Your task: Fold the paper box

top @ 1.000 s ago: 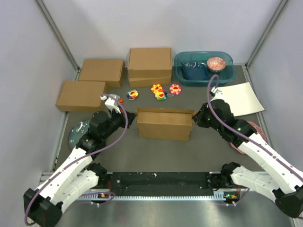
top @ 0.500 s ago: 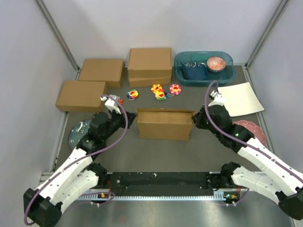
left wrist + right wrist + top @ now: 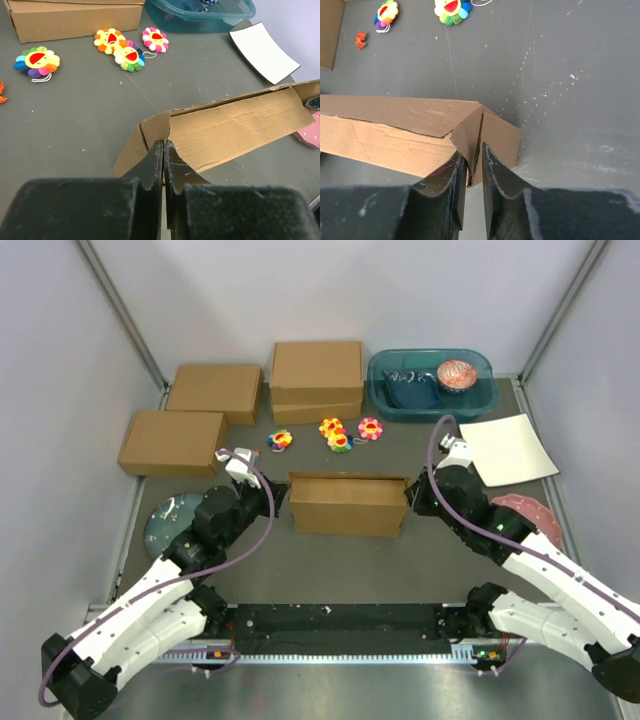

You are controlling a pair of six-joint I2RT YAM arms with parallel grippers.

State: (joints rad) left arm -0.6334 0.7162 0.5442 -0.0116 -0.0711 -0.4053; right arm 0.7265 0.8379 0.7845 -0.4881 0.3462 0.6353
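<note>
The paper box (image 3: 348, 502) is plain brown cardboard, standing partly folded in the middle of the table with its long side towards me. My left gripper (image 3: 278, 498) is at its left end. In the left wrist view the gripper (image 3: 163, 145) is shut on the box's (image 3: 235, 125) left corner flap. My right gripper (image 3: 412, 496) is at the right end. In the right wrist view the gripper (image 3: 472, 152) is opened to a narrow gap with the end flap edge of the box (image 3: 395, 125) loose between the jaws.
Three ready-made brown boxes (image 3: 211, 390), (image 3: 170, 440), (image 3: 316, 380) stand at the back left. A teal bin (image 3: 430, 385) is at the back right, a white sheet (image 3: 510, 448) beside it. Flower toys (image 3: 340, 435) lie behind the paper box. A round plate (image 3: 165, 520) lies left, a pink item (image 3: 525, 510) right.
My right gripper has turned slightly, still at the box's right end. My left arm has shifted slightly, still at the left end. The box has stayed in place.
</note>
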